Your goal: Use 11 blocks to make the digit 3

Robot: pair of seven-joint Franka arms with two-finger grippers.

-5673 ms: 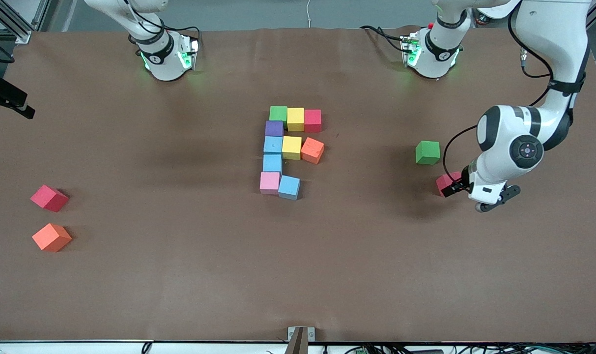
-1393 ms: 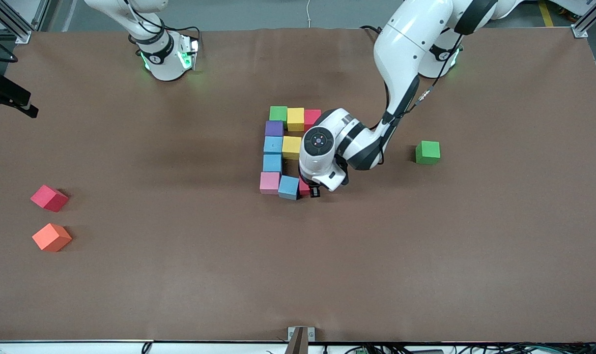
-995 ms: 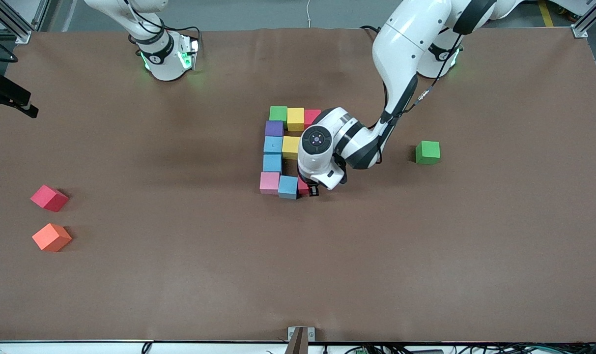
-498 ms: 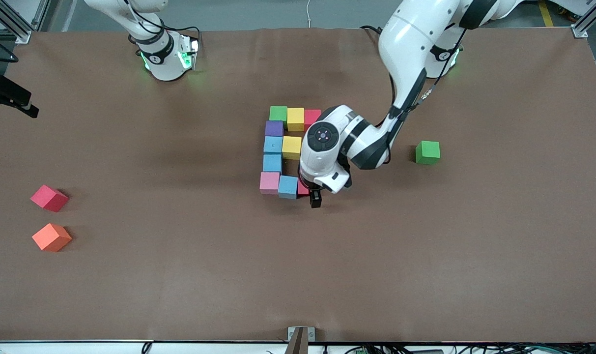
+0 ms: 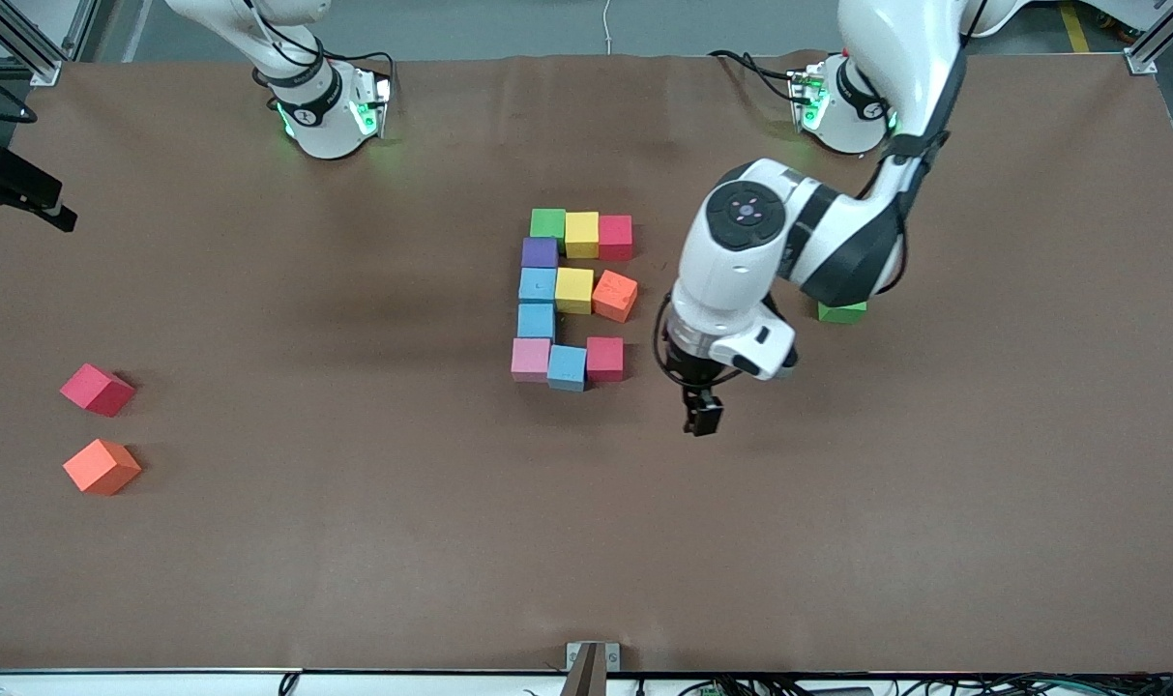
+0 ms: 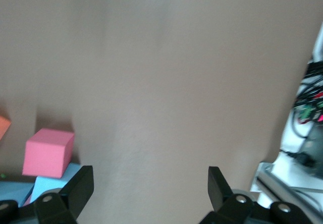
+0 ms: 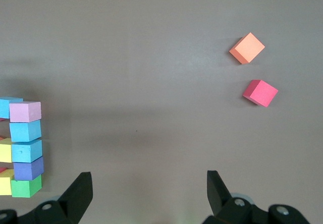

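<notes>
Eleven blocks (image 5: 567,290) are sitting together mid-surface as the digit 3 (image 5: 538,319), a red block (image 5: 605,358) closing its row nearest the front camera. The left hand (image 5: 702,416), fingers spread and empty, is hovering over bare surface (image 5: 586,541) just beside that row. The right hand (image 7: 146,196), fingers spread, is waiting above the surface, with two spare blocks (image 5: 98,425) lying toward its end.

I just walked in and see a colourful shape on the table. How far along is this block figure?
All eleven blocks seem placed: the figure has three rows joined by a column, the red block closing the nearest row. The orange block sits slightly skewed. The left end effector hangs open and empty over bare table beside it. Little is left beyond straightening; the right arm waits.
</notes>
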